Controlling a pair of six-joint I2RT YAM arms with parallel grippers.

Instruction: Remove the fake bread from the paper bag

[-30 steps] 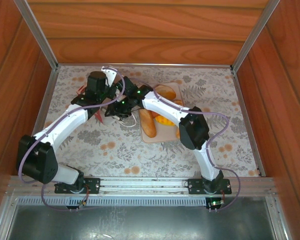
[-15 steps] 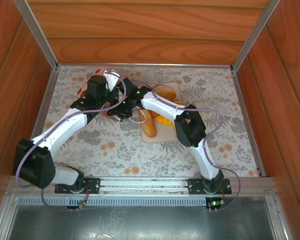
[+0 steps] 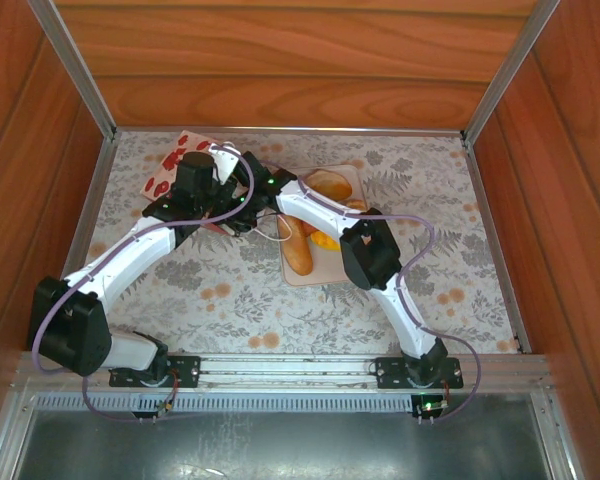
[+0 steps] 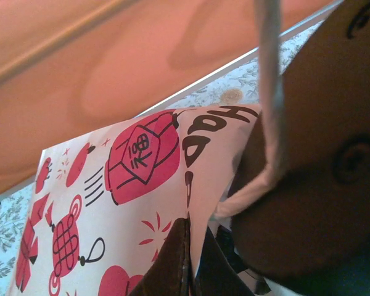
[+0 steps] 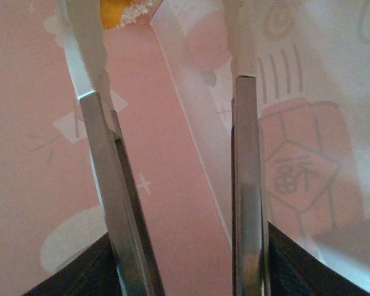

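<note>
The paper bag point(image 3: 170, 170) lies tilted at the back left, its white side with red marks up. My left gripper point(image 3: 216, 203) is shut on the bag's edge; in the left wrist view the paper point(image 4: 129, 185) is pinched between the dark fingers point(image 4: 172, 259), and a white cord handle point(image 4: 268, 123) hangs beside them. My right gripper point(image 3: 242, 198) reaches into the bag's mouth. Inside, it point(image 5: 166, 86) stands open between pink-lit paper walls, with a scrap of orange fake bread point(image 5: 120, 9) beyond its left fingertip. A long loaf point(image 3: 296, 247) and a round bun point(image 3: 330, 183) lie on the tray.
The flat beige tray point(image 3: 320, 272) sits mid-table, partly under my right arm. Wooden walls with metal rails point(image 3: 90, 200) close in the floral table on three sides. Open tabletop lies in front and to the right.
The bag has swung out toward the back left and shows more of its printed side. My left gripper has hardly moved, and my right gripper has moved lower.
</note>
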